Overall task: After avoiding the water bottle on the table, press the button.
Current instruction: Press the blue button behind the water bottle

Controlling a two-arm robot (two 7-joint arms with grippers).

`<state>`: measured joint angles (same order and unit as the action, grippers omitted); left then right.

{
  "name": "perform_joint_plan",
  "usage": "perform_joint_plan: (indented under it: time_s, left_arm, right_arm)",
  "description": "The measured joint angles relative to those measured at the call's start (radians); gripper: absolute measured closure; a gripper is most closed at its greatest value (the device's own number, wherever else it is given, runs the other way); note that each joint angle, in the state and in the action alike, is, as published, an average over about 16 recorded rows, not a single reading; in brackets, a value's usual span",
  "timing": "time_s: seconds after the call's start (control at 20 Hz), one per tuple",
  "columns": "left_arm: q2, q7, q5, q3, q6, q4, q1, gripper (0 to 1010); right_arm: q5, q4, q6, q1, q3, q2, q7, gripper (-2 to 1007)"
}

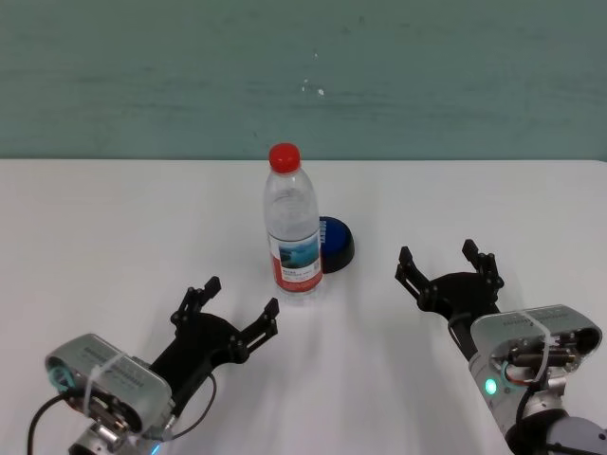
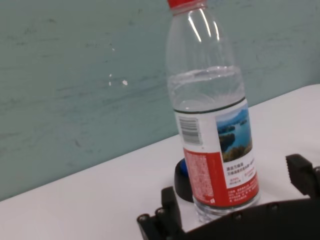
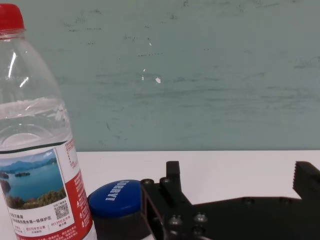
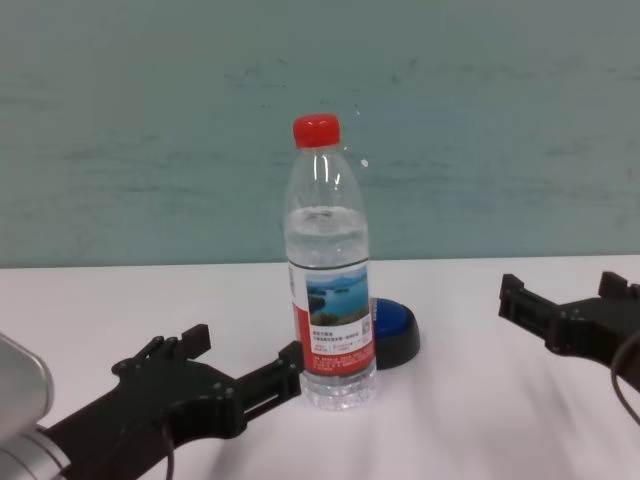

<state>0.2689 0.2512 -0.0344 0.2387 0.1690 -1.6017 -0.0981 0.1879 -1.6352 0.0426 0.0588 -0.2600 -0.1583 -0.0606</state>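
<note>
The tall clear plastic water bottle (image 1: pixel 292 231) is glossy, with light streaks on its shoulder, a smooth red plastic cap and a printed film label. The low blue-domed button (image 3: pixel 116 197) looks smooth and slightly shiny on a matt black base. The flat white tabletop (image 1: pixel 114 237) appears smooth and matt.

Setting: I read this as a bare robot test bench in a lab-like room, not a home or shop.
Surface: a plain white table (image 1: pixel 114 237) fills my view, wide and unmarked.
Backdrop: a scuffed teal wall (image 1: pixel 303 76) rises directly behind the table's far edge.
Props: only a water bottle (image 1: pixel 292 232) and a blue button (image 1: pixel 336 243) stand before me.
</note>
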Motion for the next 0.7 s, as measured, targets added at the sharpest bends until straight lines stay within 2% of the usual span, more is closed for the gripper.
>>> perform_joint_plan:
  time_s: [0.7]
  left_arm:
    - [0.0,0.0,0.0,0.0,0.0,0.0,0.0,10]
  right_arm:
    - [0.0,0.0,0.0,0.0,0.0,0.0,0.0,2]
